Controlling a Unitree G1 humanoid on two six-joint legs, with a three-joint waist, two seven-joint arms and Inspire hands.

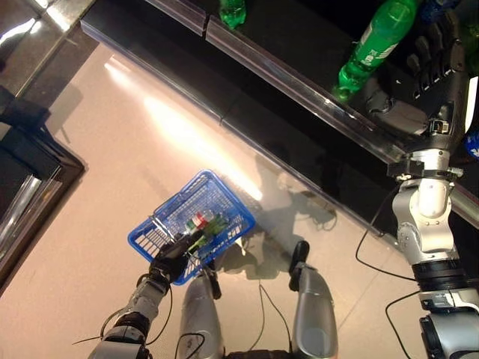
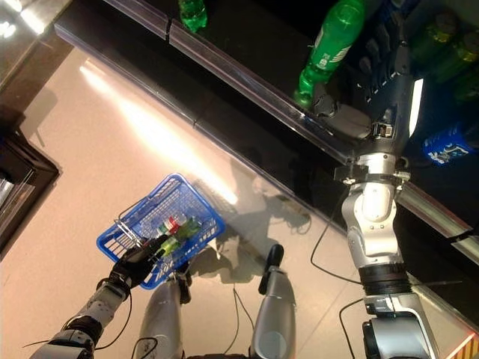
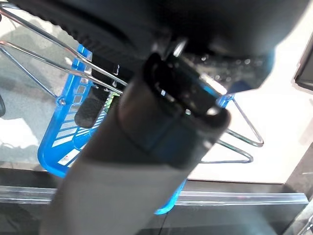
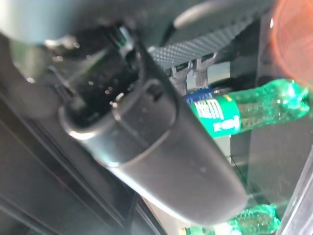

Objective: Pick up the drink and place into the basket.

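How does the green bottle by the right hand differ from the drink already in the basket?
The green bottle stands on the dark shelf beside the right hand; the drink in the basket lies on its side. The shelf bottle is cut off at the top by the picture's edge; the left hand, holding the basket, partly hides the other. Both are green.

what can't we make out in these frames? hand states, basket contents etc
- Right hand at the green bottle: the head views show only its back, and its own thumb blocks the right wrist view, so contact is unclear.
- Left hand at the blue basket handle: its thumb fills the left wrist view, hiding the fingers.
- Basket contents: too small to count or identify.
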